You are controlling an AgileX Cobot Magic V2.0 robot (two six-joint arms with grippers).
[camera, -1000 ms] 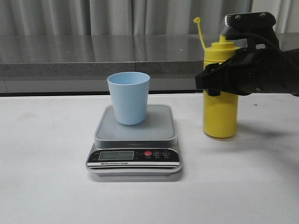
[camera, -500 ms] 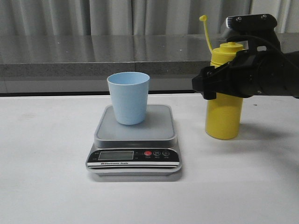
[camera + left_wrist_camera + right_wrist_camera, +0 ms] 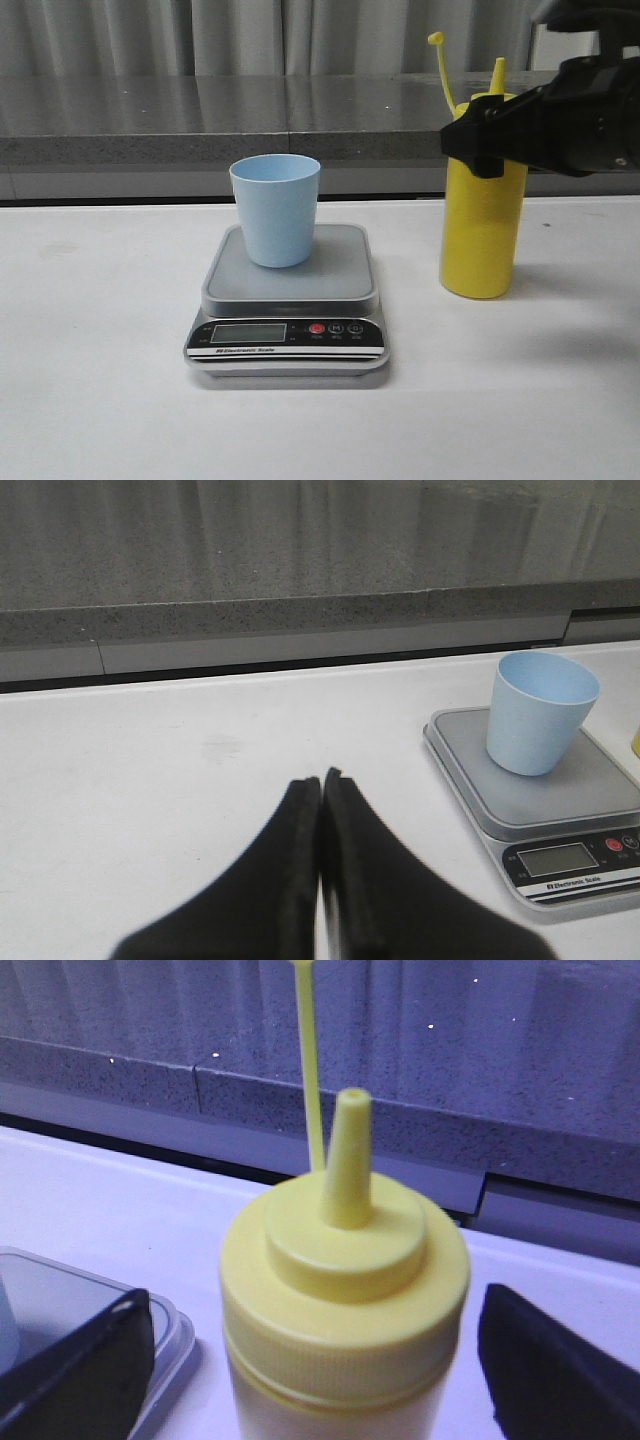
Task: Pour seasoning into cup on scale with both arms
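The pale blue cup [image 3: 275,210] stands upright on the silver platform of the scale [image 3: 290,288], also in the left wrist view, cup [image 3: 541,715] on scale [image 3: 560,802]. The yellow seasoning bottle [image 3: 482,235] stands upright on the table right of the scale, nozzle uncapped, cap on its strap [image 3: 435,39] up. My right gripper [image 3: 478,140] is open astride the bottle's lid [image 3: 345,1290], one finger [image 3: 80,1365] on each side, with gaps showing. My left gripper [image 3: 322,778] is shut and empty over the table left of the scale.
A grey stone ledge [image 3: 200,130] runs along the back of the white table [image 3: 100,380], with curtains behind it. The scale's black front panel [image 3: 285,338] faces the table's front edge.
The bottle shifted slightly right and now stands still. My right gripper has risen from the bottle's middle to its lid, and the arm has pulled up and to the right.
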